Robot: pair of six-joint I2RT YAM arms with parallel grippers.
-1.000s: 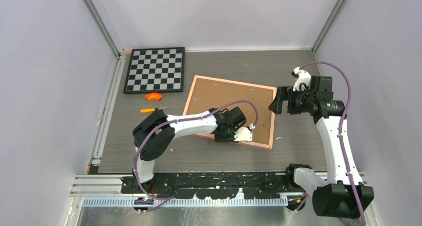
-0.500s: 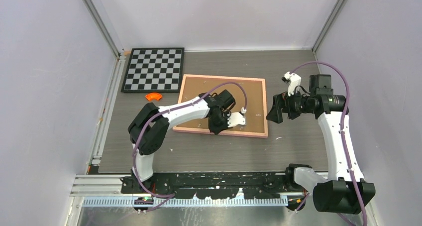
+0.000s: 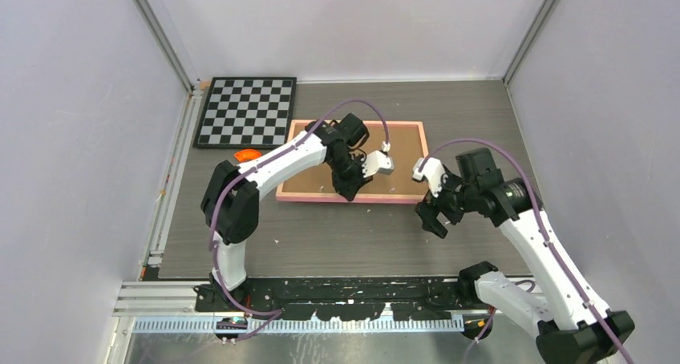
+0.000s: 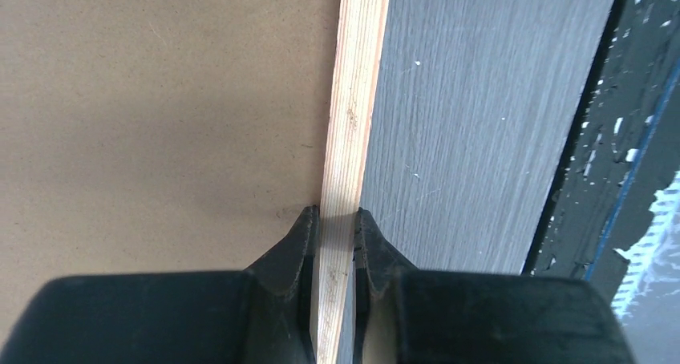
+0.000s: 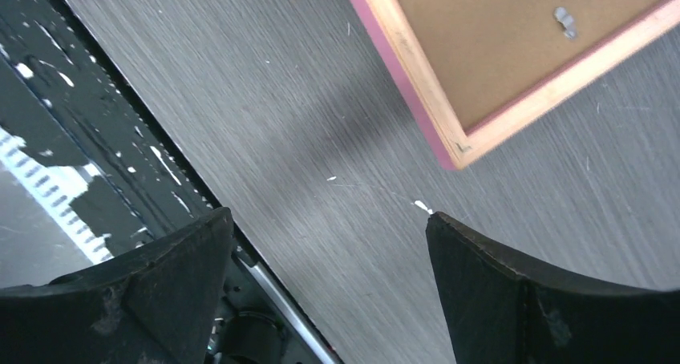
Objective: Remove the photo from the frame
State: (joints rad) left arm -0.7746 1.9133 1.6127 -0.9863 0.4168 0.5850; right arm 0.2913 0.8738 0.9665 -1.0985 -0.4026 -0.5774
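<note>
Frame (image 3: 401,151), large, rectangular, pink-bordered, brown fibreboard back up, toward far edge of grey surface (image 3: 337,236), left gripper (image 4: 337,220) pinching its near rail, right gripper (image 5: 329,236) spread wide beside it.

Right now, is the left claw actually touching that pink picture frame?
Touching. The left wrist view shows the left gripper pinching the frame: one finger presses against each side of its pale wooden edge, with no gap.

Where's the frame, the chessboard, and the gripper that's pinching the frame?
frame (image 3: 401,143): top view, on its brown back.
chessboard (image 3: 247,111): top view, middle of the squares.
left gripper (image 4: 335,220): left wrist view, between its fingertips, where they pinch the frame's wooden edge.
</note>
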